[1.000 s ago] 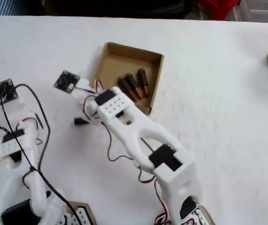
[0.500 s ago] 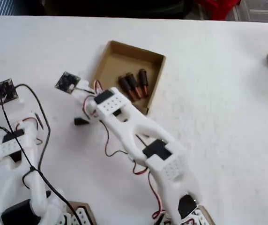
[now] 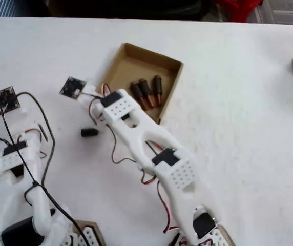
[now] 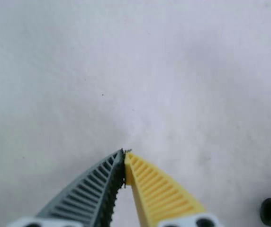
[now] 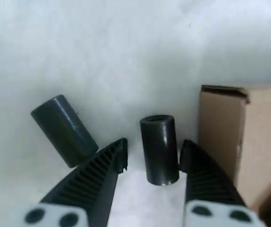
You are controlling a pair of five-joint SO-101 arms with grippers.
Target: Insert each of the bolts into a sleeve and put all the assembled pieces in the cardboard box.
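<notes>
White surface (image 3: 238, 102) bearing open cardboard box (image 3: 128, 69); inside, three assembled pieces (image 3: 146, 92) side by side, long axes toward the far edge. Right claw (image 5: 154, 142) spread, straddling one sleeve (image 5: 160, 156) just beside the box wall, long axis in line with the fingers, rimmed end away from the wrist. Second sleeve (image 5: 64, 130) near, lying slantwise. Left claw (image 4: 124, 156) pressed together over bare surface.

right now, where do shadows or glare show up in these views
Right wrist view: a soft glint runs along the sleeve between the right gripper's fingers. Left wrist view: even light on the table, no glare. High view: shadows beside the right arm are faint.
</notes>
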